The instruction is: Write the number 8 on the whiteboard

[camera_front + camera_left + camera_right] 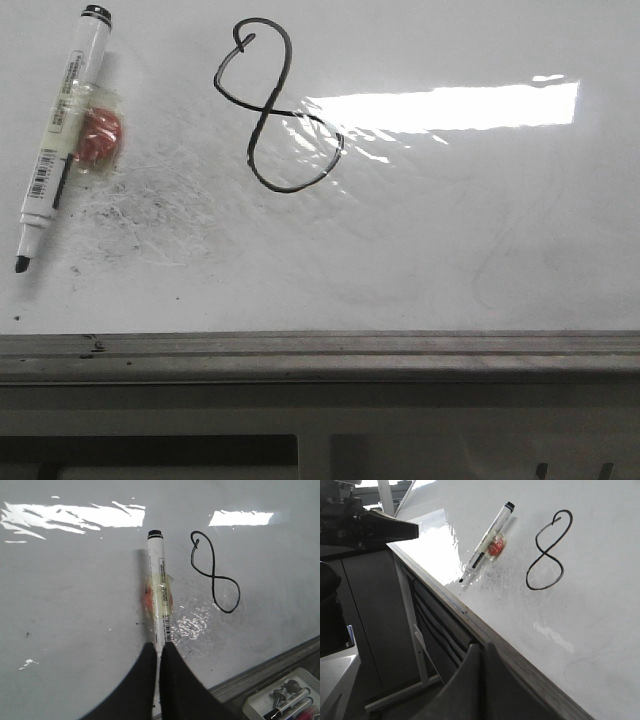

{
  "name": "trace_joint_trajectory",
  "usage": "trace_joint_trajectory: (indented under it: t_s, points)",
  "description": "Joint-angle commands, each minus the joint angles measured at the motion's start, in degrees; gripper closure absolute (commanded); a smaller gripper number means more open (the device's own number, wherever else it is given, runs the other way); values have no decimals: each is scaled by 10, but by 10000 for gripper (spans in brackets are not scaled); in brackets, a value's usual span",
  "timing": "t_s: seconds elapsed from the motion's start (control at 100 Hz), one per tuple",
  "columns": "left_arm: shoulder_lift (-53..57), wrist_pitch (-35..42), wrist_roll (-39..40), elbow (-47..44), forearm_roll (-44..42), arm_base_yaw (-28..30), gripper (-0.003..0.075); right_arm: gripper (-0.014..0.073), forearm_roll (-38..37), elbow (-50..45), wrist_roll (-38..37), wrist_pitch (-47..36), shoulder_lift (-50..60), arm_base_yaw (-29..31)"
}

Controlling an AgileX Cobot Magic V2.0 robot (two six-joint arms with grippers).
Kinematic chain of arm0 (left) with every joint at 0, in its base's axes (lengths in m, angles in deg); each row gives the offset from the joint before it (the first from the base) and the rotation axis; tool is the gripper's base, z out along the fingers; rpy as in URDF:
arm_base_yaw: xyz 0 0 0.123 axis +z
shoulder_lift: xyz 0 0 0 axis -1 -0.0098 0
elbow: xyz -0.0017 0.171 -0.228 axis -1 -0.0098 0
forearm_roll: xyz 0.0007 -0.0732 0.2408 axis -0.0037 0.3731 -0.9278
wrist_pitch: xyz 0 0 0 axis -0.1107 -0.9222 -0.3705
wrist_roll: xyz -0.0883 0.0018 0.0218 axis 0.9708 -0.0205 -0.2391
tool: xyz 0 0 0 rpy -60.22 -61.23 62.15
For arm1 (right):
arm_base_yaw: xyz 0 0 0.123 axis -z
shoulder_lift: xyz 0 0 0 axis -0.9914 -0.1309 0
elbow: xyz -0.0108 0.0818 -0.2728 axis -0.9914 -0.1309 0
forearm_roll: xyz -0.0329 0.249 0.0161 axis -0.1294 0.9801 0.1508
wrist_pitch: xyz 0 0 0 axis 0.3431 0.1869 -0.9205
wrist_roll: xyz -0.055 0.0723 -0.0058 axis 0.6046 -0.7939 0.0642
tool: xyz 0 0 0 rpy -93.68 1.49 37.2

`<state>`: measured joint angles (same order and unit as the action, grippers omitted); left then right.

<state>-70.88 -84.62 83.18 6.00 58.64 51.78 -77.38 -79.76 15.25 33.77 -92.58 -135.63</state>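
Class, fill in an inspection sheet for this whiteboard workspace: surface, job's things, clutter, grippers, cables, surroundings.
Surface: whiteboard glossy, grey smudges left of centre, glare patch.
Job's things: 8 drawn in black, hook at top; uncapped marker lies flat left of it, with a taped red-orange piece.
Clutter: nothing seen on the board.
Grippers: left gripper shut, clear of the marker; right gripper shut, holding nothing.
Cables: nothing seen.
Surroundings: edge rail; tray of pens beside the board.
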Motion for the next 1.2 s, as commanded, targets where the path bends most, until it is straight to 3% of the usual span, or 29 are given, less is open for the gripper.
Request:
trace_joint_trajectory:
  t_s: [0.0,0.48,0.62,0.78,0.93,1.19]
  points:
    - [-5,45,2,15,4,0,741,657,2,15,5,-39,-4,4]
    - [-5,45,2,15,6,0,741,657,2,15,5,-39,-4,4]
    - [-5,6,-4,15,101,4,741,657,2,15,5,-39,-4,4]
    - [22,-11,-163,-16,199,55,741,657,2,15,5,-39,-4,4]
    - [66,42,-378,-48,258,144,741,657,2,15,5,-39,-4,4]
    - [90,42,-402,-72,263,259,741,657,2,15,5,-39,-4,4]
